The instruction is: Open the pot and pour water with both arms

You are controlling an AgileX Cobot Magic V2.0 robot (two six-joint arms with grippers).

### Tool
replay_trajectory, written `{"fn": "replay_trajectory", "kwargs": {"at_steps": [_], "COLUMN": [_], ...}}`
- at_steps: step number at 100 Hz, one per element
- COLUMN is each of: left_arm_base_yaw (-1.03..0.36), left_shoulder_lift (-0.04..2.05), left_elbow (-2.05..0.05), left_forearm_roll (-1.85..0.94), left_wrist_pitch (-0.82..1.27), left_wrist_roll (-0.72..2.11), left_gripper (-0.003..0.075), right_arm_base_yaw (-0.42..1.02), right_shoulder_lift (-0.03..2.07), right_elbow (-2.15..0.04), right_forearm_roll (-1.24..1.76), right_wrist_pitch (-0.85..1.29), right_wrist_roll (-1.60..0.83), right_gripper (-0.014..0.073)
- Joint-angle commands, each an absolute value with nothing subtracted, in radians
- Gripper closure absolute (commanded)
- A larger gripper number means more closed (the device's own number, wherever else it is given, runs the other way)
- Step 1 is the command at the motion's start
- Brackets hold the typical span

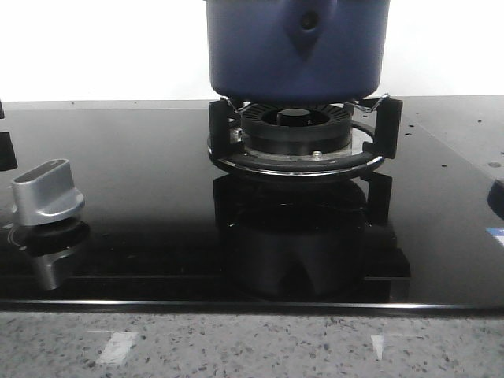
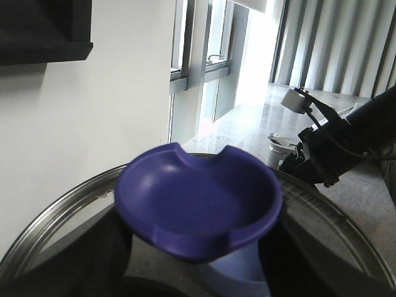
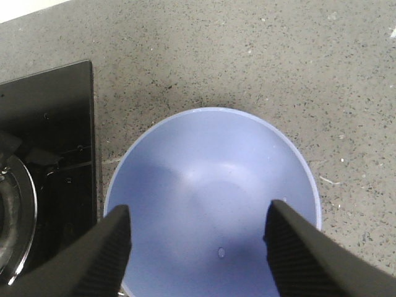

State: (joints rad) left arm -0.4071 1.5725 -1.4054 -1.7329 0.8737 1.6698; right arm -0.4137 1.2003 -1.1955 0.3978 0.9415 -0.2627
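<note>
The dark-blue pot (image 1: 298,47) stands on the gas burner (image 1: 298,134) at the back middle; its top is cut off by the frame. In the left wrist view my left gripper (image 2: 198,250) is shut on the dark-blue knob (image 2: 198,204) of a glass lid with a steel rim (image 2: 55,210). The lid is held up and tilted toward a wall. My right gripper (image 3: 198,229) is open above a lighter-blue bowl (image 3: 210,185) on the speckled counter, one finger over each side of it. A fingertip of my right gripper shows in the front view.
A silver stove knob (image 1: 49,193) stands on the black glass hob (image 1: 142,157) at the left. The hob's edge (image 3: 93,142) lies just beside the bowl. A blue sliver (image 1: 498,197) shows at the front view's right edge. The right arm (image 2: 346,136) shows beyond the lid.
</note>
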Motion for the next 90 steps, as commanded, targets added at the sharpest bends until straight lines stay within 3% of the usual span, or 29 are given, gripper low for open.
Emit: {"fn": "replay_trajectory", "kwargs": {"at_steps": [1, 90], "left_arm_base_yaw": [-0.415, -0.415], "left_shoulder_lift": [1.528, 1.588], "left_elbow": [-1.445, -1.446], "left_forearm_roll": [-1.844, -1.803], "left_wrist_pitch": [0.901, 0.823], "left_wrist_roll": [1.670, 1.727], "left_gripper": [0.0352, 0.0352], "right_arm_base_yaw": [-0.418, -0.418], "right_shoulder_lift": [1.176, 1.176], "right_elbow": [-1.229, -1.229], "right_forearm_roll": [0.424, 0.430], "right_wrist_pitch": [0.897, 0.897], "right_wrist_roll": [-0.276, -0.276], "right_gripper": [0.0170, 0.0170]}}
